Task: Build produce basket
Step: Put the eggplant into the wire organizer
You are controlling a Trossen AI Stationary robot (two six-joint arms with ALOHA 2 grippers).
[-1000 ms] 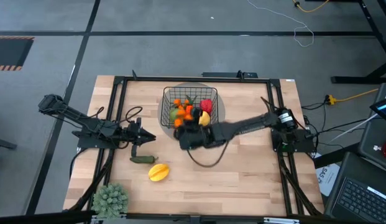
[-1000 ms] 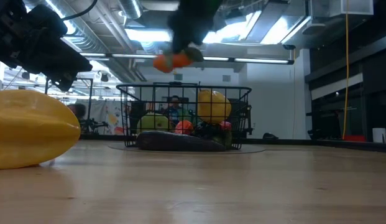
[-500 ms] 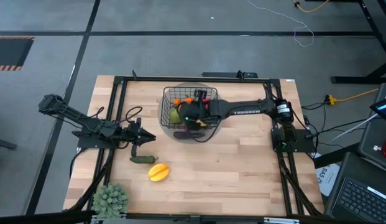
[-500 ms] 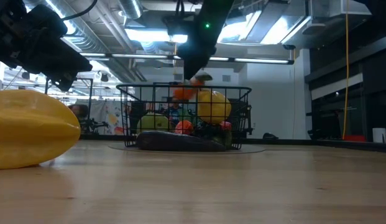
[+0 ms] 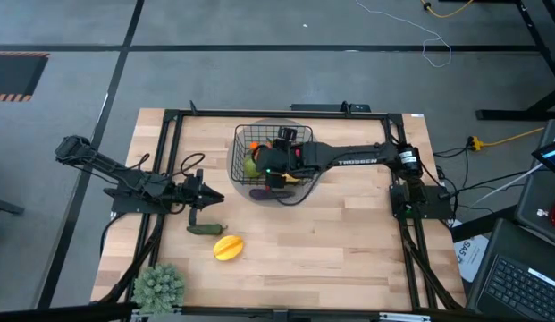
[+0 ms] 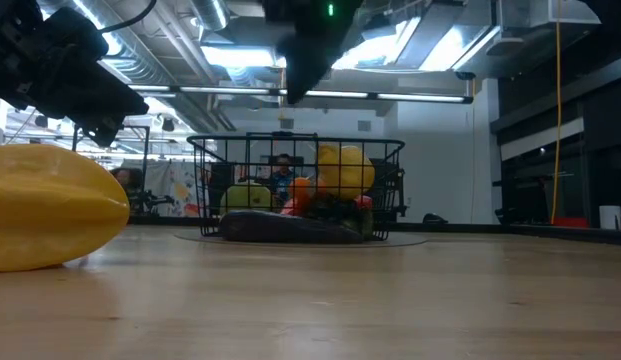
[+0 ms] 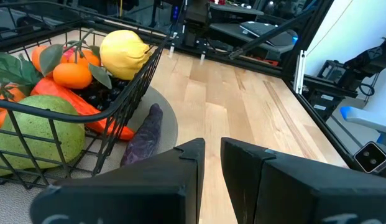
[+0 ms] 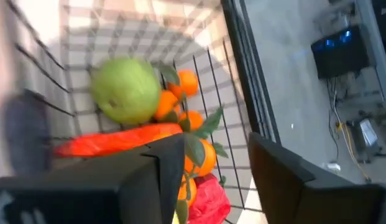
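Pale wood-plank table [image 5: 348, 241] on a grey floor. The black wire-mesh basket [image 5: 244, 141], upright grid sides, sits upper centre of the high view, its sides square with the table edges. Inside: a round green apple [image 8: 125, 92], a long red chili pepper, tangerines [image 8: 188, 84], a bumpy yellow piece [image 7: 124, 54]. A purple eggplant [image 7: 144, 135] lies just outside its wall. The right gripper [image 5: 279, 165] hovers over the basket, jaws spread and empty. The left gripper [image 5: 198, 199] waits centre-left, jaws nearly closed on nothing, near a green pepper [image 5: 204, 229] and a yellow fruit [image 5: 228, 247].
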